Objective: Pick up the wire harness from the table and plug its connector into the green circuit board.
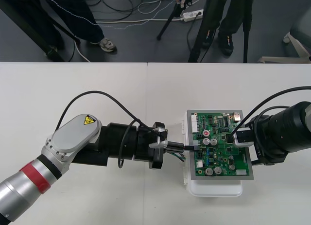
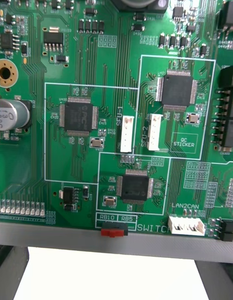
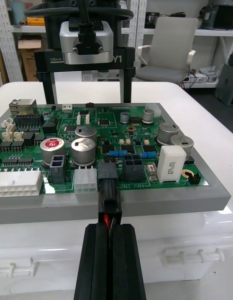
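Note:
The green circuit board [image 1: 218,147] sits on its white base [image 1: 216,188] right of the table's centre. My left gripper [image 1: 179,147] reaches in from the board's left side, shut on the wire harness [image 3: 108,217]. Red and black wires show between its fingers [image 3: 92,261]. The black plug [image 3: 109,196] stands in a black socket at the board's [image 3: 114,115] near edge. My right gripper [image 1: 244,141] rests at the board's right edge, open. Its fingers [image 3: 127,84] stand far apart on the right rim, under its camera. The right wrist view looks straight down on the board [image 2: 111,53].
The table's far edge [image 1: 146,63] runs along the top, with dark floor, cables and tripod legs beyond. Bare table lies to the left of and in front of the board. The base [image 3: 160,242] lifts the board above the table.

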Controlling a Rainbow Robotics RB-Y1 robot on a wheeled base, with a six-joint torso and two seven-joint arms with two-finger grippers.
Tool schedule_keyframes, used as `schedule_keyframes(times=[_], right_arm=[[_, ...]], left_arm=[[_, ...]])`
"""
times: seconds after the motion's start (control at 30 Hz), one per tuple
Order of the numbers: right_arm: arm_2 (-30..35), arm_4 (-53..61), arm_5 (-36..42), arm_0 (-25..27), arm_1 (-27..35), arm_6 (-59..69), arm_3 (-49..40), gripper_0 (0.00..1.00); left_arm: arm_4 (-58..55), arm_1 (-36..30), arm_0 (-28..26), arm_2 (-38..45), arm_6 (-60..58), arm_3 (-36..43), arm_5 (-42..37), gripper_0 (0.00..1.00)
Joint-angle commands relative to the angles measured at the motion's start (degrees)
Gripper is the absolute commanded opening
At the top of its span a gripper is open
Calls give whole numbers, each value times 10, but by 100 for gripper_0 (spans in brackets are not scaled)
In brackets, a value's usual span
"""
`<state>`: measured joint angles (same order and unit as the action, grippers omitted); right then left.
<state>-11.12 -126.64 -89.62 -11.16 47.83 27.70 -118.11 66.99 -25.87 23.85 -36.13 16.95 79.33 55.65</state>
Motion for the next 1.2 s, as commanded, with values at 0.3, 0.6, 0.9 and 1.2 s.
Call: schedule_keyframes(times=[0.3, 0.6, 0.9, 1.2], right_arm=[[-7, -4, -4, -19, -10, 20, -6, 100], [-7, -5, -4, -19, -10, 20, -5, 100], [-6, -5, -4, -20, -10, 21, -5, 100], [-6, -8, -4, -20, -9, 21, -5, 100]], left_arm=[[2, 24, 22, -13, -26, 7, -19, 0], [3, 29, 22, -18, -26, 7, -20, 0], [3, 41, 22, -20, -27, 7, -24, 0], [5, 42, 22, -20, -27, 7, -28, 0]])
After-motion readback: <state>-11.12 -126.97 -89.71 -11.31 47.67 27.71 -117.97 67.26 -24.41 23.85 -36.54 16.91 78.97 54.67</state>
